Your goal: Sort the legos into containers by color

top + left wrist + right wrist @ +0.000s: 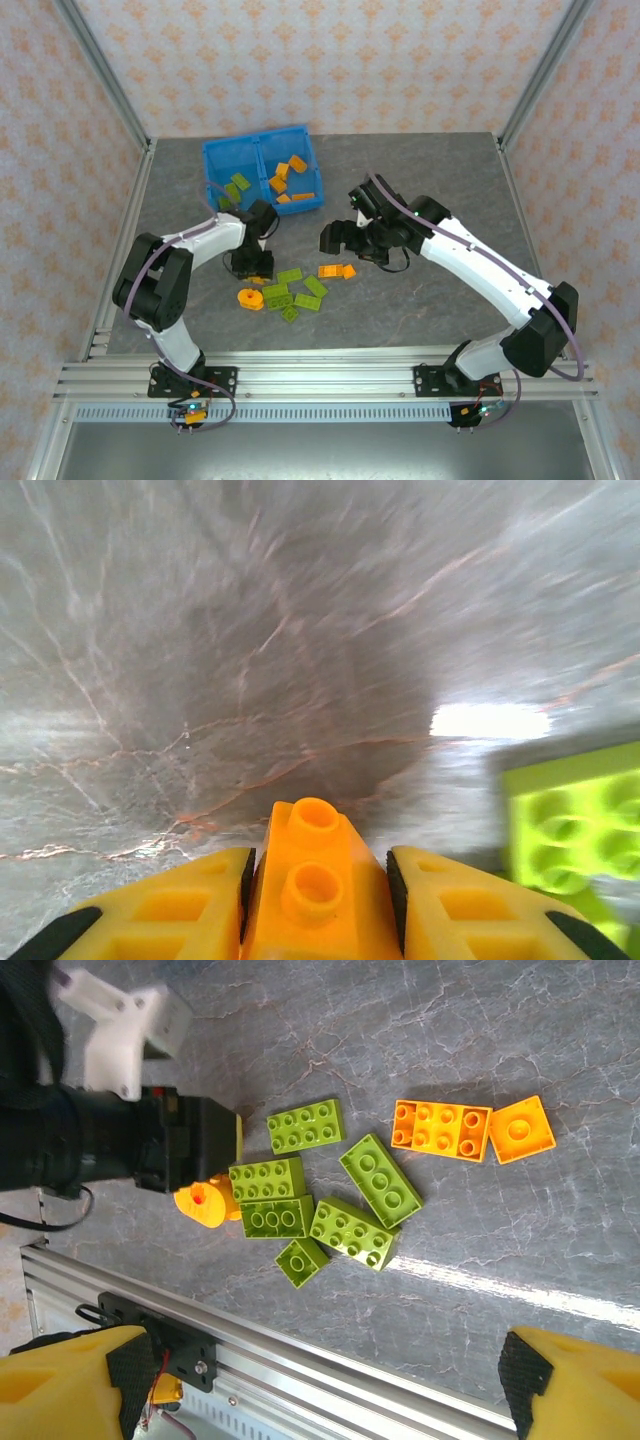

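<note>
The left pincer (pixel 320 854) is closed on an orange brick (pixel 312 910). The brick sits squarely between the two yellow fingers (pixel 190 905), touching both pads, with its studs facing the wrist camera and its far end poking out just past the tips. On that showing the pick looks made and the carry is the step in hand. It would go best as a straight lift off the tabletop (pixel 250 660) before any sideways travel, because a lime green brick (pixel 570 830) lies just beside the pincer on its right and a low swing could knock it. The brick is narrow and held only by its sides, so the grip wants keeping firm and level. The goal is the blue bin (pixel 258 137) toward the far side of the tabletop, near the left pincer. In the overhead view its right-hand compartment (pixel 280 148) holds orange bricks and the left-hand one green, so the release is best made low over the orange side, clear of the middle wall. The right pincer (pixel 325 1380) hangs wide open and empty above the loose green and orange bricks (pixel 380 1180), and should keep out of the left arm's path.
</note>
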`<state>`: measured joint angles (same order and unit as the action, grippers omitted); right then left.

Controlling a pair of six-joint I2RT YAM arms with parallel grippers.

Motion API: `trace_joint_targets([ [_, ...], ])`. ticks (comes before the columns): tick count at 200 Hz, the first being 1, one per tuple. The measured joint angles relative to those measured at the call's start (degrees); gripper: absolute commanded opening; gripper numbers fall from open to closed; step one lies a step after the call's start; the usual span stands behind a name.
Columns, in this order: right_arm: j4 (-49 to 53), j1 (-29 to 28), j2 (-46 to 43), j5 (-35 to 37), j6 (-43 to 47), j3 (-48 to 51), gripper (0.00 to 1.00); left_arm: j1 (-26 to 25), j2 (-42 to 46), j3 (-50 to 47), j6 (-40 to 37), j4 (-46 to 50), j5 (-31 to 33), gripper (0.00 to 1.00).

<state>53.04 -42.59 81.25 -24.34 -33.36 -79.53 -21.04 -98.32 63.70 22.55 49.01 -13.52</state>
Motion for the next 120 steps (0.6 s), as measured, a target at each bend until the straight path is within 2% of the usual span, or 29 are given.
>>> trace_joint_targets([
  [31, 0.2, 0.0, 0.0, -0.6, -0.2, -0.6, 0.90, -0.7, 6.0, 12.4, 3.4, 0.8, 1.4, 0.27],
  [57, -0.4, 0.0, -0.1, -0.3, -0.6, -1.8, 0.90, -1.1, 7.5, 23.4, 4.5, -2.0, 6.9, 0.27],
  [78, -1.2, 0.0, -0.1, -0.1, -1.1, -2.0, 0.90, -1.1, 0.9, 32.3, 4.6, -5.6, 11.7, 0.26],
  [98, -1.7, 0.0, -0.1, 0.0, -1.5, -2.0, 0.90, -0.9, -10.3, 40.9, 4.6, -7.6, 15.2, 0.27],
  [120, -1.7, 0.0, -0.1, 0.5, -1.8, -2.0, 0.90, -0.6, -23.0, 48.5, 4.6, -7.7, 17.0, 0.38],
])
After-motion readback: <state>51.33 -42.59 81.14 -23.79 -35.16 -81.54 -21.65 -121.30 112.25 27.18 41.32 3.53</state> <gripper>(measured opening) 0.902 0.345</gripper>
